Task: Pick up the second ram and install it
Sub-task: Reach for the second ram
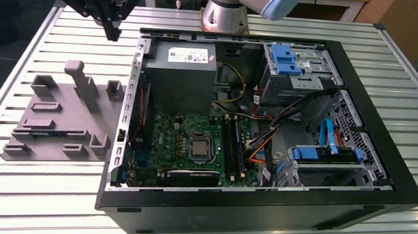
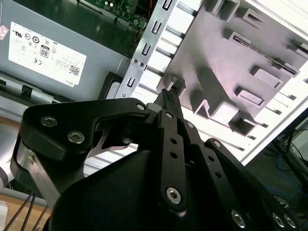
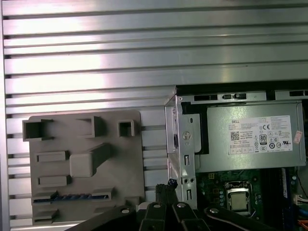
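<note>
My gripper point(image 1: 112, 33) hangs shut and empty above the table's back left, beyond the grey fixture tray point(image 1: 54, 120) and just off the case's back left corner. In both wrist views the fingertips point(image 2: 166, 94) point(image 3: 169, 184) meet with nothing between them. On the fixture tray point(image 3: 84, 159), a thin strip with bluish teeth stands edge-up in the long slot; it looks like the second ram point(image 3: 72, 196). The long black memory slots point(image 1: 233, 146) lie on the green motherboard point(image 1: 185, 140) inside the open computer case point(image 1: 262, 201). Whether a stick sits in those slots I cannot tell.
The grey power supply point(image 1: 179, 73) fills the case's back left. Blue drive cages point(image 1: 283, 59) and a blue-handled bay point(image 1: 324, 155) stand on the exterior view's right, with loose cables point(image 1: 263, 134) between them. The processor socket point(image 1: 201, 148) is beside the slots. The slatted metal table point(image 1: 42, 193) surrounds everything.
</note>
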Motion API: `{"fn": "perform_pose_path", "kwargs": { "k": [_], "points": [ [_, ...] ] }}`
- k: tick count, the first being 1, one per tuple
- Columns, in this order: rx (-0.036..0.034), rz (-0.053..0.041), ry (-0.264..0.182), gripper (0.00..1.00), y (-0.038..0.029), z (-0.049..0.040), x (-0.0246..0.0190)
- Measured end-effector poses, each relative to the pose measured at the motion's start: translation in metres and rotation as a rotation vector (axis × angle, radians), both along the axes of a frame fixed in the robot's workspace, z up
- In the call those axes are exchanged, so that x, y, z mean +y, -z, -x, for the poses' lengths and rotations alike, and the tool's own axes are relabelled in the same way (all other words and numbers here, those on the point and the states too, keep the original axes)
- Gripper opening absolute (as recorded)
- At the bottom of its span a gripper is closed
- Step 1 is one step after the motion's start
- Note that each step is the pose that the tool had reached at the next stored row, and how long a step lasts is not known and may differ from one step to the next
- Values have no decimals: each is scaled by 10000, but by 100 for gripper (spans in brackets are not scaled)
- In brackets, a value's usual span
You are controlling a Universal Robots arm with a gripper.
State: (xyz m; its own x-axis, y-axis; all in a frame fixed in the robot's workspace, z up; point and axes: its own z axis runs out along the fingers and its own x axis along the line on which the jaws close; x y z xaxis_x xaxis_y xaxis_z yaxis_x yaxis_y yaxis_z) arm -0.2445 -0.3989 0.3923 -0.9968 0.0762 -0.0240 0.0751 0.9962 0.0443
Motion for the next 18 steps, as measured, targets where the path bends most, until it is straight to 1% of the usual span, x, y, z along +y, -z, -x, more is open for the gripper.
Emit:
{"fn": "perform_pose_path", "kwargs": {
  "k": [18],
  "points": [
    [0, 0, 0, 11, 0, 176, 0]
  ]
}}
